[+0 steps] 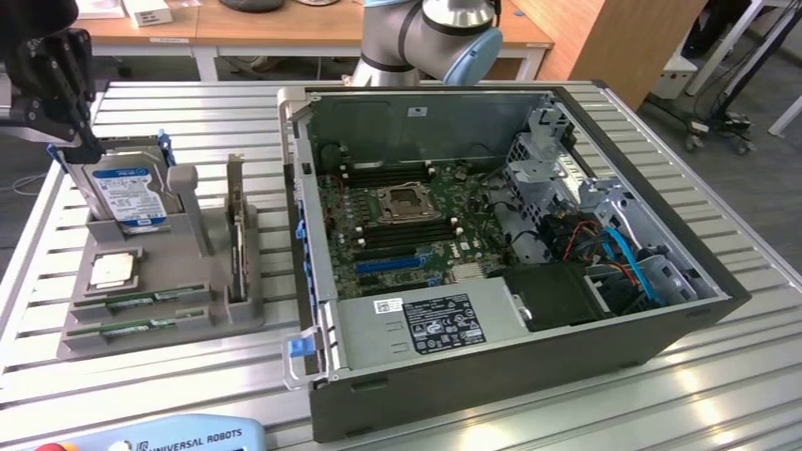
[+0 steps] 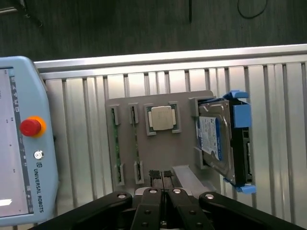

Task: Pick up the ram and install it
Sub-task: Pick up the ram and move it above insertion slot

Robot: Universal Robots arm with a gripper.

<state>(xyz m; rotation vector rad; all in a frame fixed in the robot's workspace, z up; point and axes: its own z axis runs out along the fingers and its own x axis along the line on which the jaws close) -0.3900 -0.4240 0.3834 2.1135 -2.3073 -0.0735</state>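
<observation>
Two ram sticks, thin and green, lie edge-up in slots of the grey holder (image 1: 188, 319) at the exterior view's left: one ram stick (image 1: 138, 301) behind, the other ram stick (image 1: 130, 326) in front. From the wrist camera they appear as the ram stick (image 2: 115, 146) and the ram stick (image 2: 135, 143). My gripper (image 1: 85, 141) hangs high above the holder's middle near the processor. Seen from the wrist, the gripper (image 2: 160, 175) is shut with nothing between its fingers and sits clear above the holder (image 2: 184, 148).
A silver hard drive (image 1: 130, 197) with blue brackets stands in the holder, beside a square processor (image 1: 113, 271) and a card on edge (image 1: 235, 225). The open computer case (image 1: 319, 310) shows its motherboard (image 1: 401, 211). A teach pendant (image 2: 24, 143) lies on the slatted table's (image 1: 701, 395) front edge.
</observation>
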